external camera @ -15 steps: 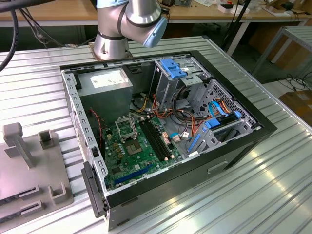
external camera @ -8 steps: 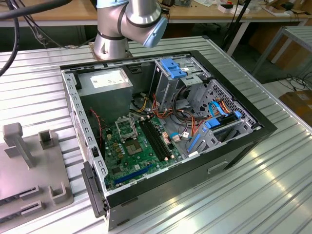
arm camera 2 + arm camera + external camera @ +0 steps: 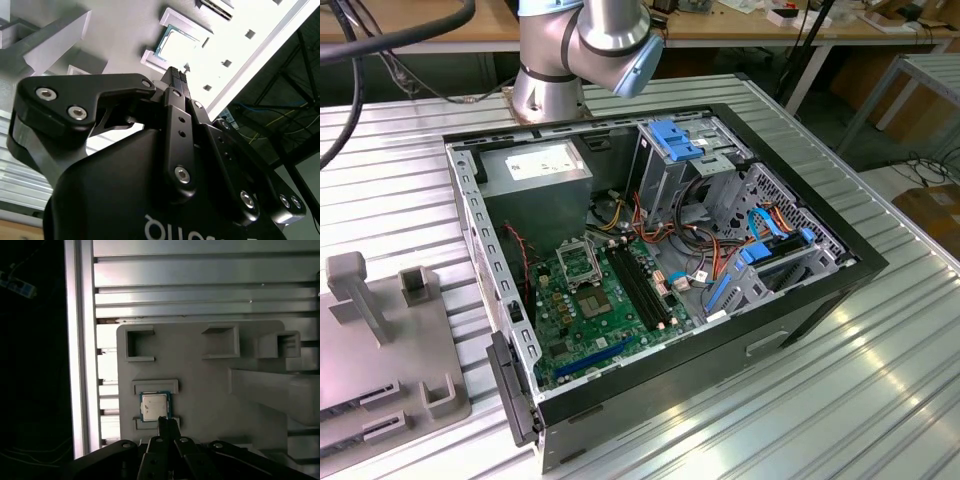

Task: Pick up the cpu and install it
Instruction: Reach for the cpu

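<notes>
Grey tray: a moulded tray (image 3: pixel 200 390) with raised blocks and pockets sat on the ribbed metal table (image 3: pixel 880 380), near the table's edge at the exterior view's left
Chip: the cpu (image 3: pixel 154 406) lay flat, metal top up, in a shallow framed seat of the tray, close to the tray's edge that runs beside the table's rim; it also showed in the second wrist view (image 3: pixel 178 46)
Claw: the gripper (image 3: pixel 169 426) hung above the tray, its fingers drawn together into one narrow tip, clenched and holding nothing; that tip sat just beside the cpu's near edge, not on it
Computer case: the open case (image 3: pixel 840 265) lay on its side mid-table, right beside the tray
Green board: the board (image 3: pixel 585 325) covered part of the case floor, with its socket (image 3: pixel 582 262) toward the back corner
Step in hand: by my judgement, the approach to the pick, with the cpu not yet lifted and the socket not yet filled
Next move calls for: I would judge that the fingers must spread wide enough to straddle the cpu, centre over it, and come down square so they close on two opposite edges without tipping it in its seat
</notes>
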Controlling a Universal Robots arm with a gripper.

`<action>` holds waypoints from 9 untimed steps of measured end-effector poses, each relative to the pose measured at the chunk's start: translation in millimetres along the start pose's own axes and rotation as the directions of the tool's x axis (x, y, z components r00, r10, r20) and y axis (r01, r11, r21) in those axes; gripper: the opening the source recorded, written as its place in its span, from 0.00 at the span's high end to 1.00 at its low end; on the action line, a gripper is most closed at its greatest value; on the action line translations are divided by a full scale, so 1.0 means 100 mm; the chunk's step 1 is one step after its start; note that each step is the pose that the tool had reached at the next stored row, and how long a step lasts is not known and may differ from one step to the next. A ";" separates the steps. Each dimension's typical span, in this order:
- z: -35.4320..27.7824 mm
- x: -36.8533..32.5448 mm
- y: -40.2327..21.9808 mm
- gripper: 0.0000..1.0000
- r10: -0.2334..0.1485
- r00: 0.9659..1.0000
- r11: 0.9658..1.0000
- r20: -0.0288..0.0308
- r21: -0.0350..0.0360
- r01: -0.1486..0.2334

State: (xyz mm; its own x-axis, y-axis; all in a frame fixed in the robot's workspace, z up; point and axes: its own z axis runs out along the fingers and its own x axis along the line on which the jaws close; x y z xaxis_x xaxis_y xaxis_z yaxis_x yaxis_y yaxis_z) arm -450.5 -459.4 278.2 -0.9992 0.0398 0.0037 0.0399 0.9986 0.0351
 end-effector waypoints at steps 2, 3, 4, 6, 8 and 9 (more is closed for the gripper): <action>0.018 0.000 -0.001 0.89 0.000 1.000 1.000 0.000 0.000 0.000; 0.029 0.000 -0.001 0.89 0.000 1.000 1.000 0.000 0.000 0.000; 0.036 0.000 -0.001 0.89 0.000 1.000 1.000 0.000 0.000 0.000; 0.053 0.001 -0.003 0.89 0.000 1.000 1.000 0.000 0.000 0.000; 0.070 0.001 -0.004 0.89 0.000 1.000 1.000 0.000 0.000 0.000; 0.085 0.000 -0.005 0.89 0.000 1.000 1.000 0.000 0.001 0.000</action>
State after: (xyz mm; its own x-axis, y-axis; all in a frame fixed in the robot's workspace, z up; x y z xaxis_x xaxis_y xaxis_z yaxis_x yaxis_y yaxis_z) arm -450.6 -459.5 269.7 -0.9992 0.0398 0.0036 0.0399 0.9986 0.0345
